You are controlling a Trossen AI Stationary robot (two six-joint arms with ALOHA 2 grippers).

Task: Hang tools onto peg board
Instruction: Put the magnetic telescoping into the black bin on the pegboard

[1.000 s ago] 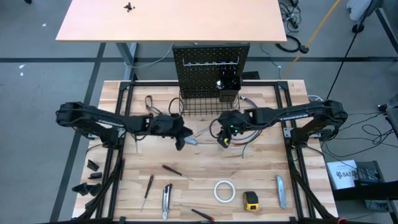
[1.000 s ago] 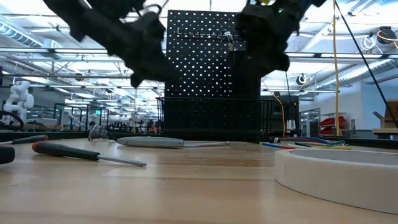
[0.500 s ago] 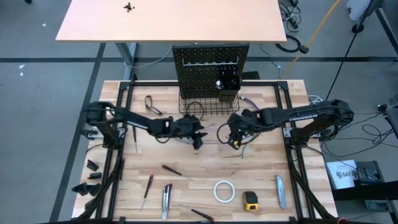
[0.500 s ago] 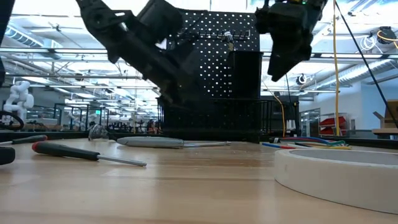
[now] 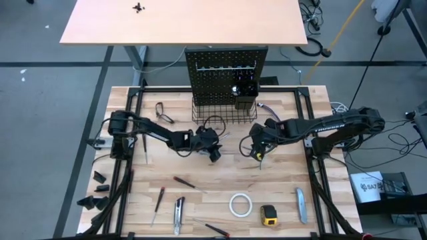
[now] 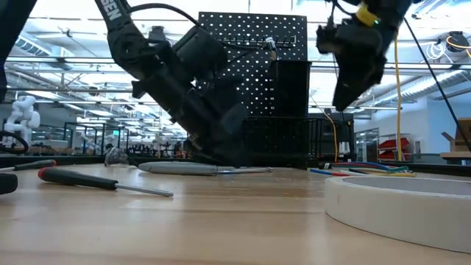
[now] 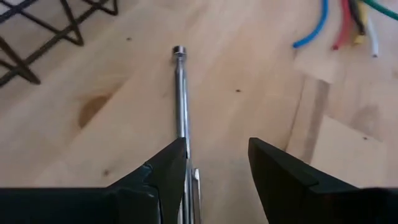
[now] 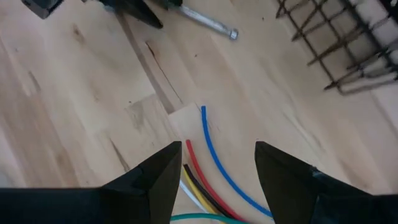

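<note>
Left pincer [image 7: 214, 168], parted and empty, sits low over the slim tool [image 7: 181, 93] before the peg board [image 5: 225, 70]; right pincer [image 8: 217, 168] hovers parted, empty.

The table [image 7: 93, 143] is pale wood with a smooth, matt finish, its grain and a few dark knots plain to see. A slim tool shaft [image 7: 181, 93] on it is bright polished metal. The gripper fingers [image 7: 280, 174] look like dull black plastic. The wires [image 8: 214, 162] have glossy plastic sheaths (blue, red and others). The peg board [image 5: 225, 73] is matt black perforated metal, its basket [image 8: 348, 43] dark wire.
</note>
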